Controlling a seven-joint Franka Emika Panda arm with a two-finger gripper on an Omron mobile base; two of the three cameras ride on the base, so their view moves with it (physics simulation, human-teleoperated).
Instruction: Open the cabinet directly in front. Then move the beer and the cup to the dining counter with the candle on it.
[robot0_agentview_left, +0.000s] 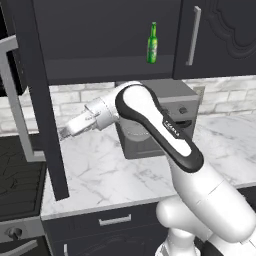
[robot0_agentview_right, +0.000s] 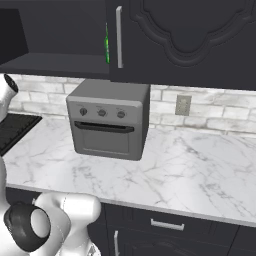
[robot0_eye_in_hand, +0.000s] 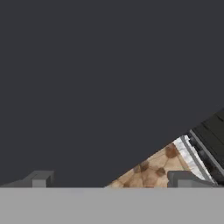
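Beer (robot0_agentview_left: 152, 43) inside cabinet (robot0_agentview_left: 105, 35), left door swung open, toaster oven (robot0_agentview_right: 109, 119) below, gripper (robot0_agentview_left: 64, 132) fingers apart

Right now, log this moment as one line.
cabinet: left door open | beer: upright on shelf | pincer: open, holding nothing, facing the door

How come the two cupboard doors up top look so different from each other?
The left door is swung open, so you see its thin edge, and the beer stands on the shelf behind it. The right door is shut flat, showing its curly raised panel. The left door's handle sticks out toward the stove side; the right door's handle lies against its closed front. Both are dark charcoal with slim silver bar handles.
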